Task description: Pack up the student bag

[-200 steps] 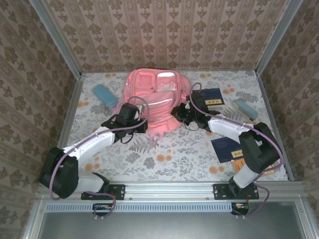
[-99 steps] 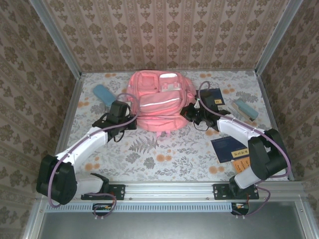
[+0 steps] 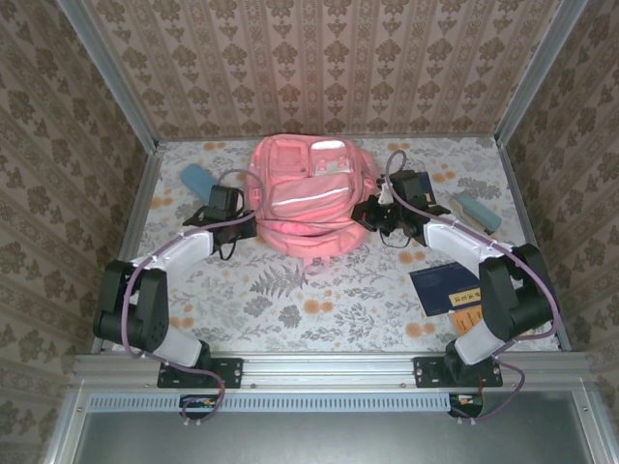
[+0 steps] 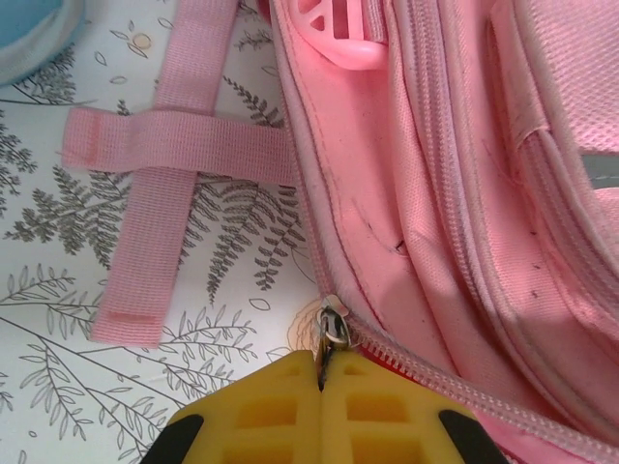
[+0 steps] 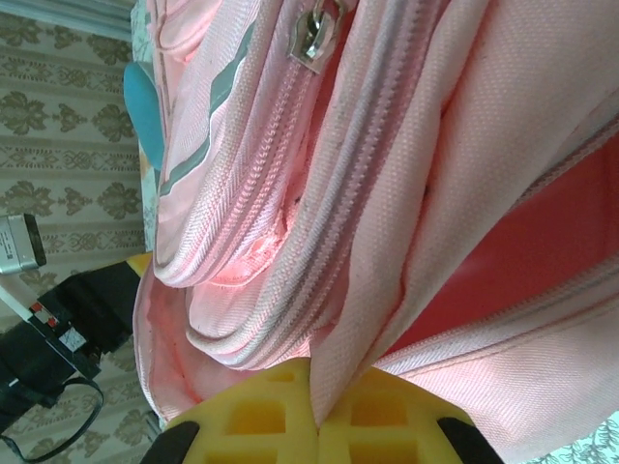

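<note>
1. Two arms hold their grippers farther apart than a second ago. The left gripper (image 3: 244, 224) and right gripper (image 3: 368, 215) flank the student bag (image 3: 305, 193), which lies on the floral table (image 3: 329, 290).
2. Left gripper: pads pressed together on the zip pull (image 4: 334, 324) at the bag's left edge.
3. Right gripper: pads clamped on a fold of the bag's pink fabric.
4. Student bag: lies front pockets up, mid-table on the far side. Its long axis runs near to far, with the striped pocket (image 3: 309, 196) toward the arms.
</note>
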`<control>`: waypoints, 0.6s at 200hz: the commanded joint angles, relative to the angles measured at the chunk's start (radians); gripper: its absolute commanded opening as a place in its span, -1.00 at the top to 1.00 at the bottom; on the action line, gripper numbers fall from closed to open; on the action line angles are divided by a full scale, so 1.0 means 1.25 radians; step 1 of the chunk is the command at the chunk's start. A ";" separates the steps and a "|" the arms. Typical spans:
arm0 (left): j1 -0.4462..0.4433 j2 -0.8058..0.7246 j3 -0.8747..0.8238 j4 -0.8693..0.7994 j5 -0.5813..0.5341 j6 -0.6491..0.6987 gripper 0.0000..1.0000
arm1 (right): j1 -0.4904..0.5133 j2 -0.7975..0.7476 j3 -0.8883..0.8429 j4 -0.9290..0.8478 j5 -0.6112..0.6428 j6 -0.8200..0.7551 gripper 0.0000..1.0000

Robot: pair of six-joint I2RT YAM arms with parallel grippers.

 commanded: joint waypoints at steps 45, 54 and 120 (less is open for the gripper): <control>0.054 -0.128 -0.093 -0.013 -0.101 -0.019 1.00 | 0.041 0.134 0.151 0.008 -0.051 -0.030 1.00; 0.053 -0.138 -0.103 -0.019 -0.094 -0.016 1.00 | 0.041 0.144 0.161 0.007 -0.051 -0.028 1.00; 0.050 -0.177 -0.032 -0.081 0.019 -0.004 -0.30 | -0.004 -0.018 0.098 -0.180 0.155 -0.104 -0.43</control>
